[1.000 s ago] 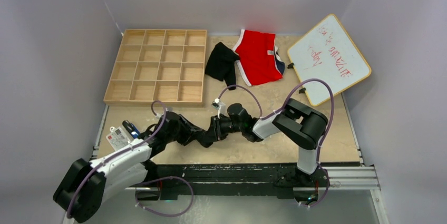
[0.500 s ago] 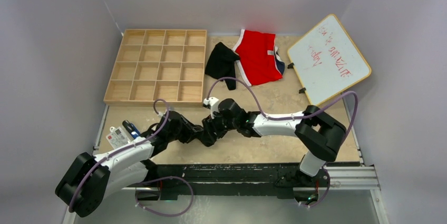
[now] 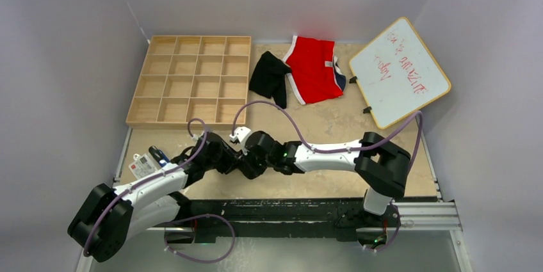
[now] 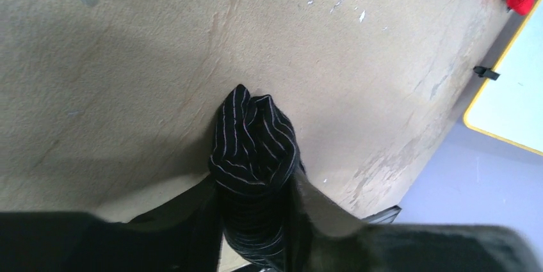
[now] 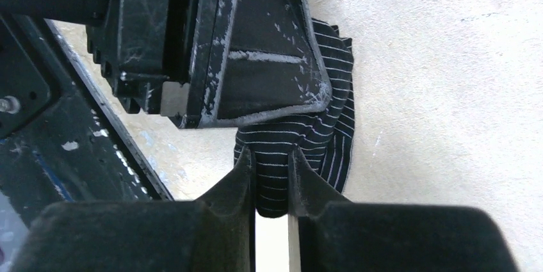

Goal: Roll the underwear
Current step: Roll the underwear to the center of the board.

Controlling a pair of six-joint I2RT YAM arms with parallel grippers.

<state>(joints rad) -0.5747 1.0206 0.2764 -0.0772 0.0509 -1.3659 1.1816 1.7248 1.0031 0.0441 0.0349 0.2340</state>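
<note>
Right end effector (image 5: 271, 182), now nearer lower left, pinches the striped underwear (image 4: 253, 147) the left end effector (image 4: 254, 208) also clamps; roll appears nearly formed.

The striped underwear (image 4: 255, 157) is black with fine pale lines and is bunched into a tight roll. Its lower part is clamped between the left fingers (image 4: 192, 221), and one edge is pinched between the right fingers (image 5: 238, 185). The plain black underwear (image 3: 269, 75) lies crumpled, well apart from both sets of fingers.
</note>
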